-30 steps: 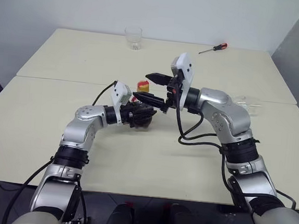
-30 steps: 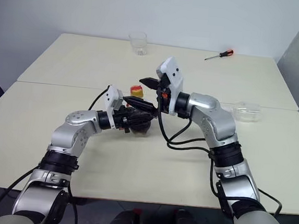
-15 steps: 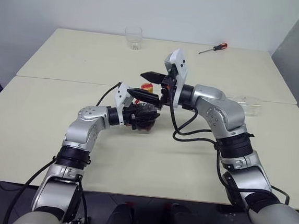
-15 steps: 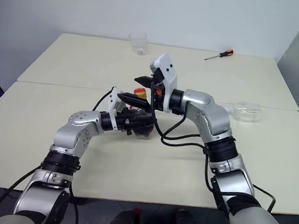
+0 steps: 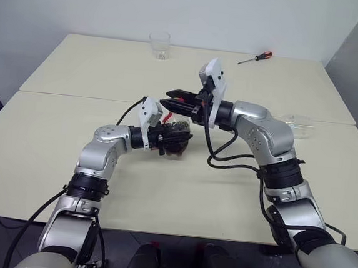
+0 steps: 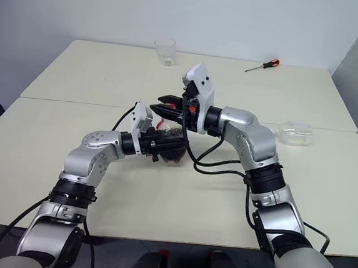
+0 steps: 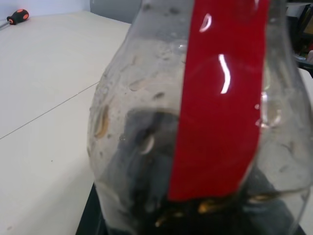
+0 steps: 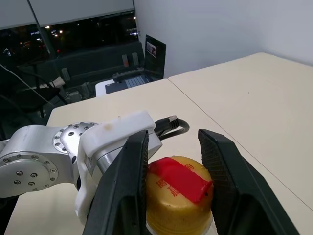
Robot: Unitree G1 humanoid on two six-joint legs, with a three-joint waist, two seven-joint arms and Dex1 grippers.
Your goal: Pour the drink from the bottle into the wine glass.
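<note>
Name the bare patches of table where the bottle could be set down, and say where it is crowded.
Bare: the near table edge in front of both arms, the left side, and the far stretch between the tumbler and the screwdriver. Crowded: the middle, where the left hand grips the bottle and the right hand closes on its cap.

Clear glossy plastic bottle (image 7: 146,122), shiny red label (image 7: 220,98), matt cream table (image 5: 78,69).

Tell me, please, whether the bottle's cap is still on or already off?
Still on. The yellow cap sits on the bottle, with the right gripper closed on either side of it.
</note>
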